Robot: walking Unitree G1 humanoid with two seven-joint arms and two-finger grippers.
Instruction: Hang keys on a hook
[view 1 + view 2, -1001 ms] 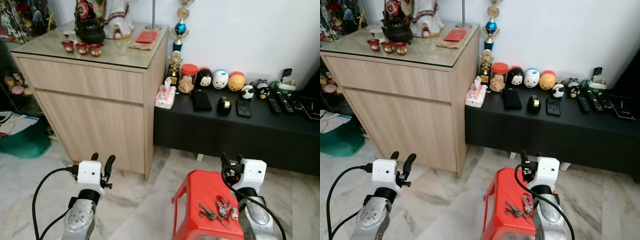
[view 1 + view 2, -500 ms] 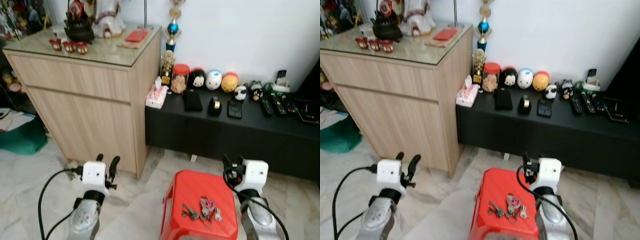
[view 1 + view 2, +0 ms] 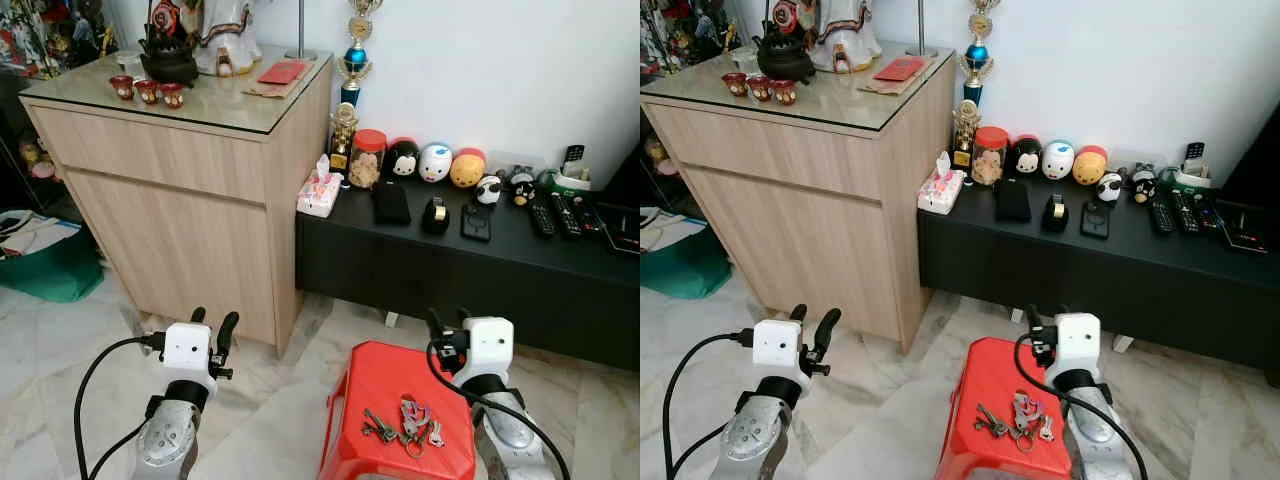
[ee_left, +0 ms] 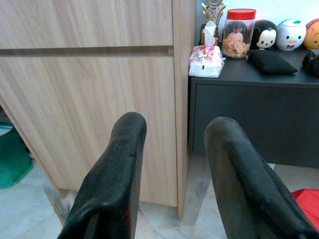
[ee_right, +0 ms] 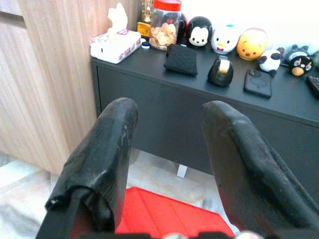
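Observation:
A bunch of keys lies on top of a red plastic stool on the floor in front of me. My right gripper is held above the far right part of the stool, open, with nothing between its fingers. My left gripper is out to the left over the marble floor, open and empty, pointing toward a wooden cabinet. In the right eye view the keys sit just left of the right arm.
A low black TV bench runs along the white wall, carrying toy figures, a jar, a tissue box, phones and remotes. The glass-topped cabinet holds a teapot and small red cups. A green bag lies at the far left.
The camera has shifted and the view has tilted a little; the stool and keys sit slightly lower and more central. Both grippers hold the same open pose.

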